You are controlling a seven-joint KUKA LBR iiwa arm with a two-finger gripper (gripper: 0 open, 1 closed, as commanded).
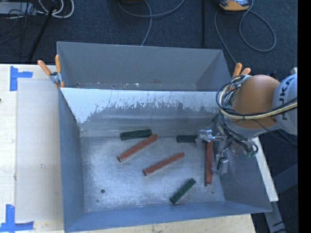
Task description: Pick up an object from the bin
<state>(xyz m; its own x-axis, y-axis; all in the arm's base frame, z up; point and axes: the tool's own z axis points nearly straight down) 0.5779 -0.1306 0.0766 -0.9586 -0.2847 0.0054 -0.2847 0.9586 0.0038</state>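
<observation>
At the right of the bin [146, 72], the gripper [219, 155] sits just beside a red bar [208, 166] along the wall [243, 188], open or closed I cannot tell; crowded there, it may knock the bar away.

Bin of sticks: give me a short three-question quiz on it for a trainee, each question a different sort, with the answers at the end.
1. True or false: the bin holds three reddish-brown sticks.
2. Which thing lies closest to the arm? A: the stick along the right wall. B: the green block furthest left. C: the middle brown stick.
3. How many dark green blocks lie on the bin floor?
Key: 1 true; 2 A; 3 three.
</observation>
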